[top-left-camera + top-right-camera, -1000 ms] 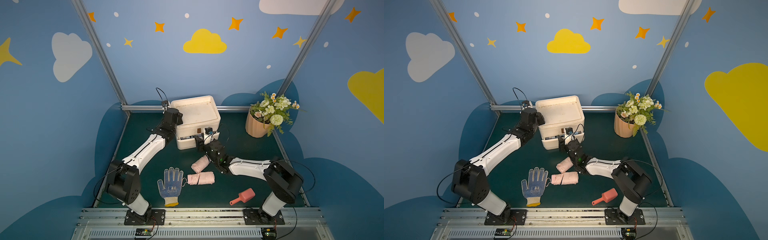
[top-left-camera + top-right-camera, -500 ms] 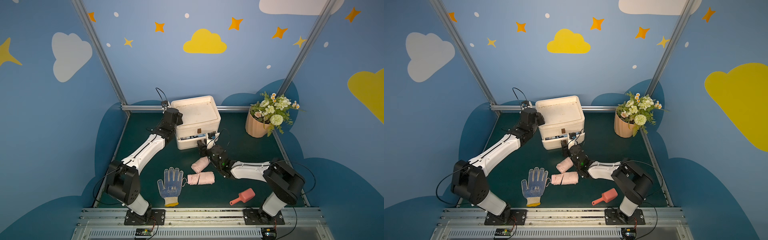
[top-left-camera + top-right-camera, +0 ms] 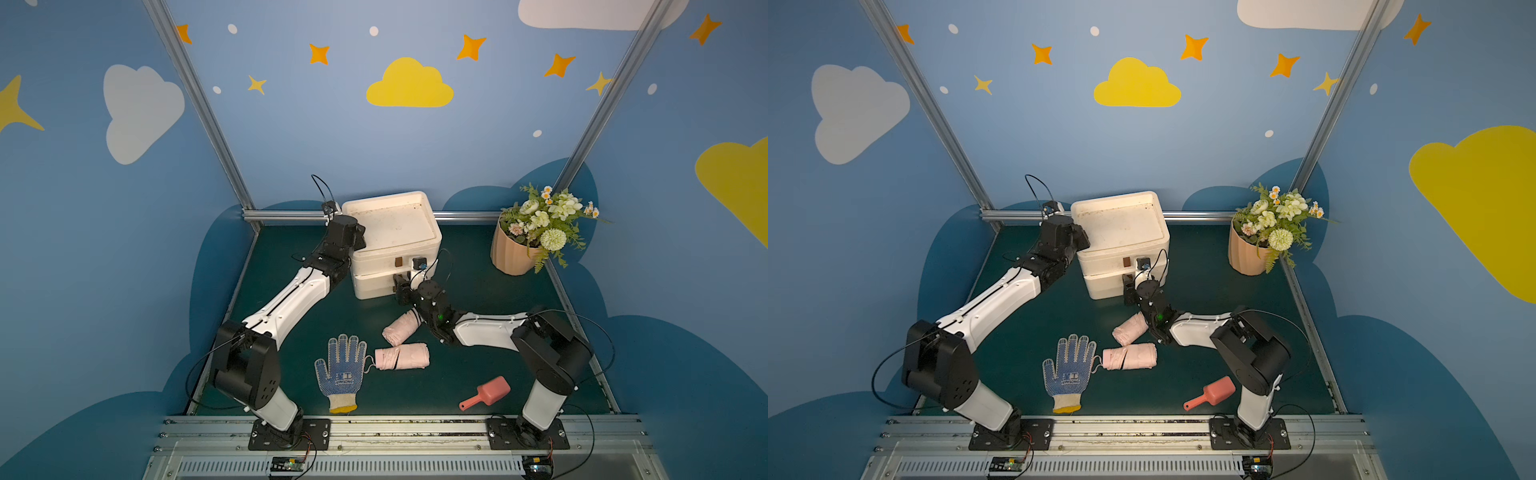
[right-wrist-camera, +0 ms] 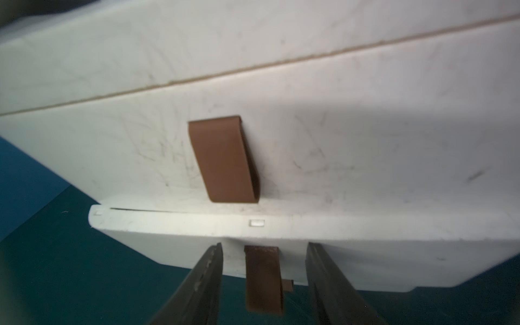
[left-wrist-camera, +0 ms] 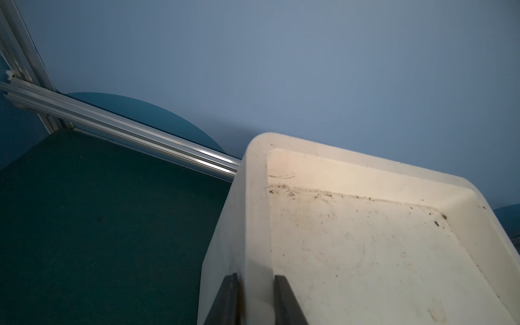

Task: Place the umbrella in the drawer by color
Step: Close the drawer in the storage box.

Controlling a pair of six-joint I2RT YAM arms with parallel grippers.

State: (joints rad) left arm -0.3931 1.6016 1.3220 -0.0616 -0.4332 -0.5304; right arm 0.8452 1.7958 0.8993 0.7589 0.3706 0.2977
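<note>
Your right gripper stands open, one jaw on either side of the short brown strap handle on the lower drawer of the white plastic two-drawer box. Neither jaw seems to touch the strap. The strap runs lengthwise the same way as the fingers, and the jaws flank its width. The next move looks like a push toward the box, to shut the nearly closed lower drawer fully.

Your left gripper is clamped on the box's raised top rim, at its left corner in both top views, apparently to brace it.

Both rolled pale-pink umbrellas lie outside the drawers on the dark green mat, at lower centre of both top views. The slanted umbrella lies just beside your right forearm. The level umbrella lies below it in the frame, its long axis across the picture. Your right arm is nearer to both, and your left is well apart.
</note>
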